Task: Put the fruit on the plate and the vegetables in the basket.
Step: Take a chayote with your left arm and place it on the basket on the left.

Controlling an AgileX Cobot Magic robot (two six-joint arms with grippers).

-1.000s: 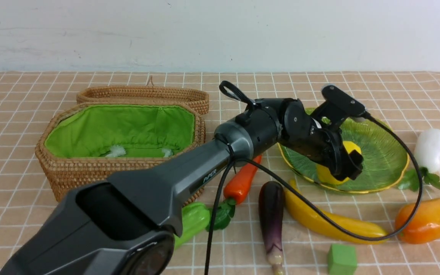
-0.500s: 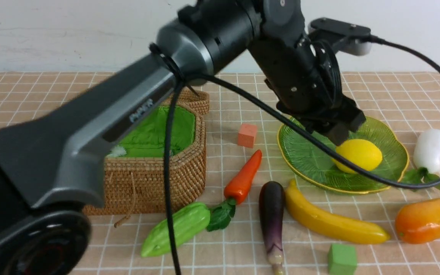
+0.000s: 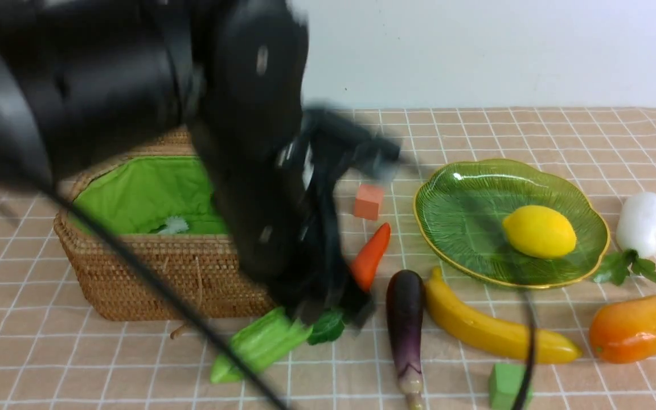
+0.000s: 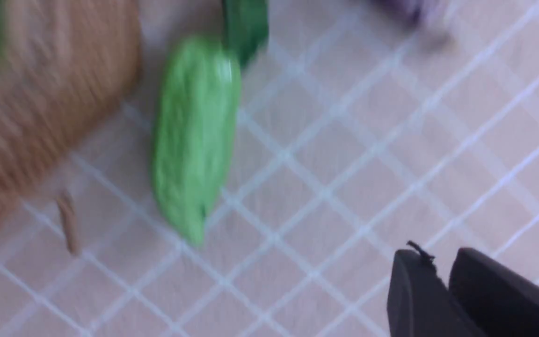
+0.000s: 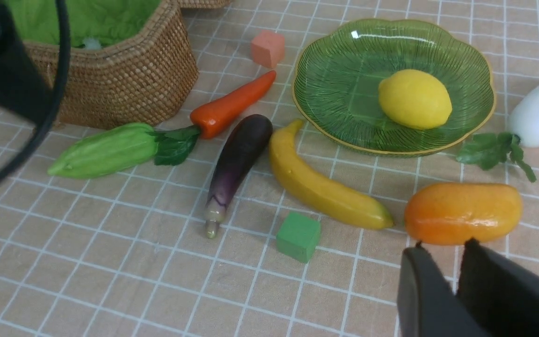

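Observation:
The lemon (image 3: 540, 232) lies on the green plate (image 3: 453, 188). On the cloth in front lie the banana (image 3: 493, 327), mango (image 3: 635, 328) and eggplant (image 3: 405, 319). The radish (image 3: 642, 223) is right of the plate. The carrot (image 3: 370, 256) and gourd (image 3: 259, 344) lie by the basket (image 3: 151, 267). My left arm (image 3: 237, 142) is a blur over the basket's right end. The left gripper (image 4: 438, 255) is shut and empty, over bare cloth beside the gourd (image 4: 194, 131). My right gripper (image 5: 443, 245) is slightly open and empty, just short of the mango (image 5: 463, 213).
An orange cube (image 3: 368, 201) sits between basket and plate. A green cube (image 3: 504, 386) lies near the front edge, below the banana. The basket's wicker lid lies behind it, mostly hidden by the left arm. A black cable (image 3: 151, 285) crosses the basket's front.
The left gripper left the lemon on the plate, lifted, and swung left to the gourd by the basket's front, its jaws closing on the way. The right gripper has not moved.

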